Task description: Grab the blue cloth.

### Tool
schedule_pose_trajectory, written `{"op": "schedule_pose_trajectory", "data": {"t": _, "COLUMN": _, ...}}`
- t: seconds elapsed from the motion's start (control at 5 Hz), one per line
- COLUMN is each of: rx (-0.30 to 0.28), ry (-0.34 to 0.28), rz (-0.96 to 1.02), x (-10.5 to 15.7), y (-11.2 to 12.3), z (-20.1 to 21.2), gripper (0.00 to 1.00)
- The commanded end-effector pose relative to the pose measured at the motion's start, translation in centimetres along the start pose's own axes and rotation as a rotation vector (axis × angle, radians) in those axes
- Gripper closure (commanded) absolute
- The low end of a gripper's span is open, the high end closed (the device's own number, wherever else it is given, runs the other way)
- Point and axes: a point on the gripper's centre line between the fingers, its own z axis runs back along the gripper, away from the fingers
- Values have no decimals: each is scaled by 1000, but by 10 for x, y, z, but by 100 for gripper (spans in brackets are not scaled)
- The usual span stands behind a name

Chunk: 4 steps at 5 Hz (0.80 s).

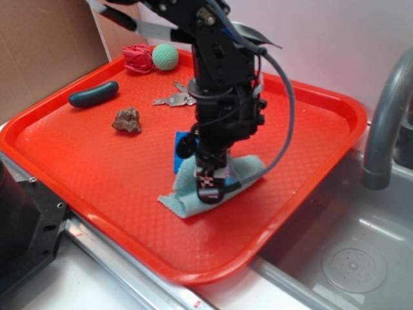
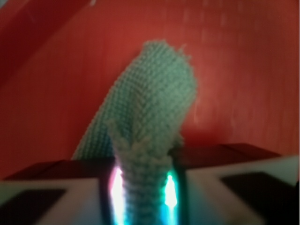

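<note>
The blue cloth [image 1: 187,199] is a pale blue-green fuzzy rag lying bunched on the red tray [image 1: 84,155], near its front middle. My gripper [image 1: 210,187] stands upright over it with its fingertips down in the fabric. In the wrist view a pinched fold of the blue cloth [image 2: 150,117] rises between the two jaws, and my gripper [image 2: 143,187] is shut on that fold. The rest of the rag trails off to the left on the tray floor [image 2: 243,70]. Part of the cloth is hidden behind the fingers in the exterior view.
A bright blue sponge block [image 1: 181,147] sits just behind the gripper. Further back on the tray lie keys [image 1: 173,98], a brown rock [image 1: 127,120], a dark blue oblong [image 1: 94,94], a red crumpled thing [image 1: 137,58] and a green ball [image 1: 165,56]. A sink [image 1: 348,258] and grey faucet [image 1: 382,123] are at the right.
</note>
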Motion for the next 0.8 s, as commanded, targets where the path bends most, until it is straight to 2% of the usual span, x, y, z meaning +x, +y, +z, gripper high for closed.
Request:
{"op": "schedule_pose_trajectory", "data": {"t": 0.0, "rx": 23, "ry": -146, "rz": 364, "x": -69, "y": 12, "z": 100, "gripper": 100}}
{"op": "schedule_pose_trajectory", "data": {"t": 0.2, "rx": 75, "ry": -237, "rz": 609, "x": -108, "y": 25, "z": 145, "gripper": 100}}
{"op": "schedule_pose_trajectory", "data": {"t": 0.4, "rx": 90, "ry": -240, "rz": 762, "x": -113, "y": 41, "z": 195, "gripper": 100}}
{"op": "schedule_pose_trajectory", "data": {"t": 0.6, "rx": 89, "ry": -218, "rz": 743, "x": -96, "y": 52, "z": 218, "gripper": 100}}
